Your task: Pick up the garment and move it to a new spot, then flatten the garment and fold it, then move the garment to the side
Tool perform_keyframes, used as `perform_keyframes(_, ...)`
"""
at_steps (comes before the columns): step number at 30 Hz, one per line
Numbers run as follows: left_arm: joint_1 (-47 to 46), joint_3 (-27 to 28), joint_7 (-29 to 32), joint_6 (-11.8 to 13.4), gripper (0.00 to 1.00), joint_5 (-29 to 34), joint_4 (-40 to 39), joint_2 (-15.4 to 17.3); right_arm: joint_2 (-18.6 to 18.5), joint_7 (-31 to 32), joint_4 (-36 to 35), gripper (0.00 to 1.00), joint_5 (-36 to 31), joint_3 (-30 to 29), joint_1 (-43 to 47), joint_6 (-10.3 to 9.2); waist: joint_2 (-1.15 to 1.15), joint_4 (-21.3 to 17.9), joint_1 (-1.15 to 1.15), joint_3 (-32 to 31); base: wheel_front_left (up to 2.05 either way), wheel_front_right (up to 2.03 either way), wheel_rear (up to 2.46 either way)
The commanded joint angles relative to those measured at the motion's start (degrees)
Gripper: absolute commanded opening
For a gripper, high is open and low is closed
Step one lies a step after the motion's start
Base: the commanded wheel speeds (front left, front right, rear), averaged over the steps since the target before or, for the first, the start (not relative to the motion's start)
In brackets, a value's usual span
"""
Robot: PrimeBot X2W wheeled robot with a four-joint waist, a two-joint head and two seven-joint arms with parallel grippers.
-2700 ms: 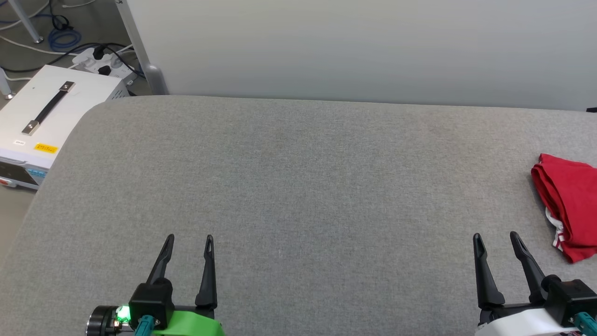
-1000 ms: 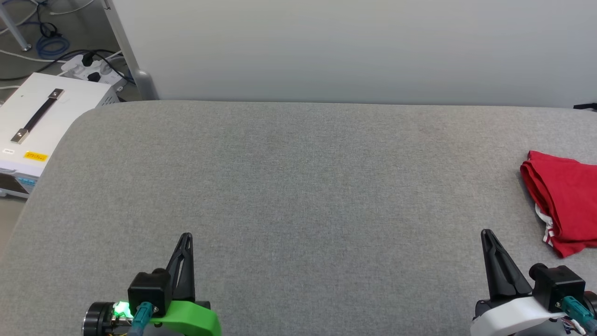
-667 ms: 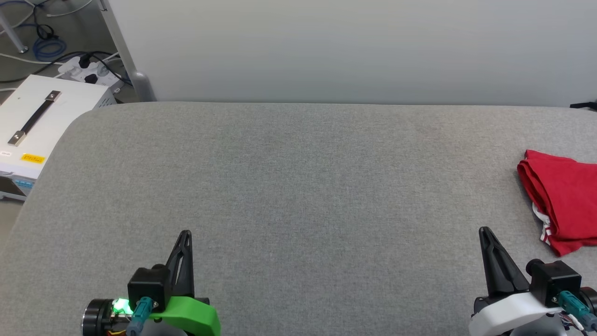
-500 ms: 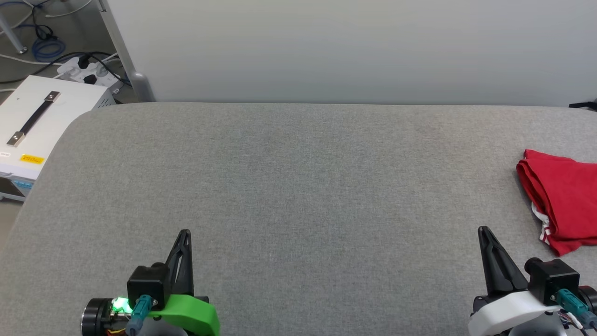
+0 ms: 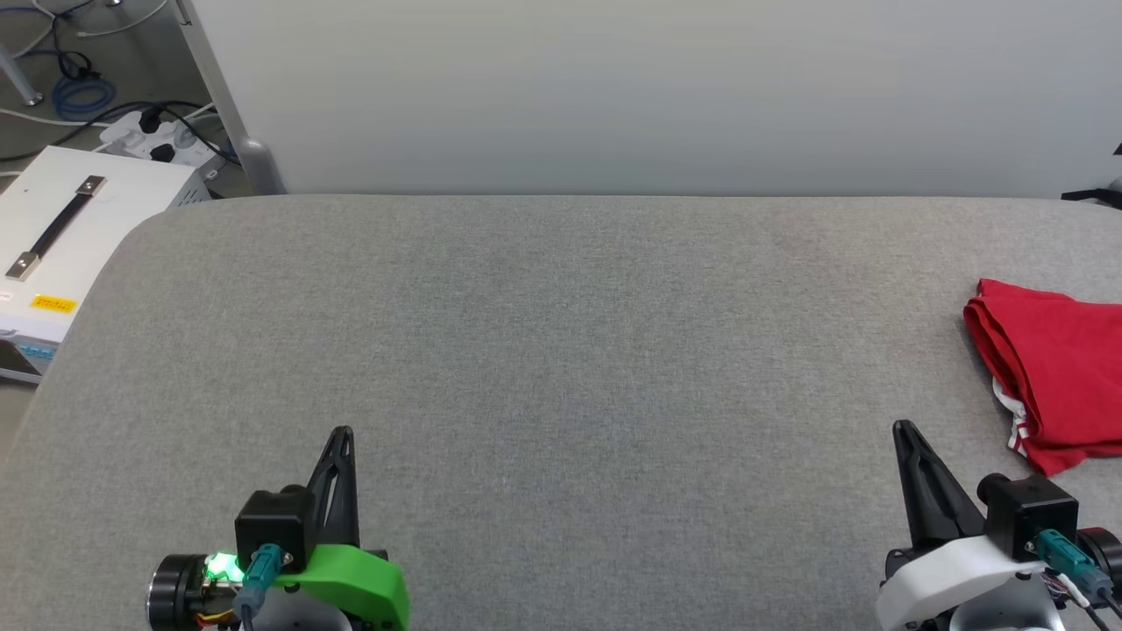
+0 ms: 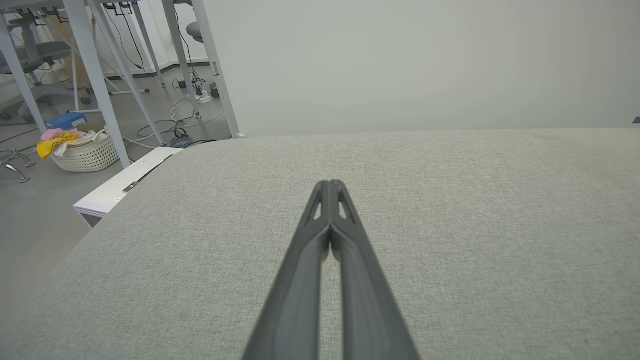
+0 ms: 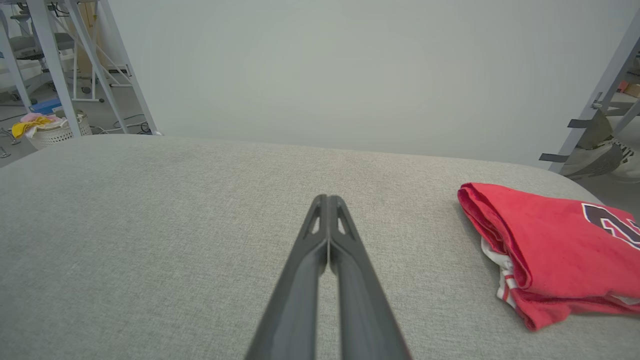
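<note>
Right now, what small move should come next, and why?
Probably open the right gripper and ease it rightward toward the garment. Both grippers are shut and empty, the garment lies folded at the right of the table, and the left gripper sits far from it.

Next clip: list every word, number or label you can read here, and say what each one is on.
"2": dark white-edged numeral on the folded red jersey, cut off by the edge of the right wrist view, so this reading is likely, not certain.
yellow label on the white case: its print is too small to read.
No other text is legible.
</note>
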Motion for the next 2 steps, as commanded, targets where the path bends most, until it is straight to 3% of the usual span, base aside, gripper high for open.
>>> perform_keyframes(1,-1.37,0.22,0.29,-0.39,0.00,0.53,-0.30,-0.30,0.13,0.34,0.15,0.00,-0.66,0.12,-1.28,-0.03,0.00,-0.04,0.00,-0.01,0.00,0.00,0.00)
perform_keyframes(2,-1.42,0.26,0.41,-0.40,0.00,0.56,-0.32,-0.31,0.13,0.46,0.16,0.00,-0.74,0.13,-1.35,-0.03,0.00,-0.08,0.00,-0.02,0.00,0.00,0.00)
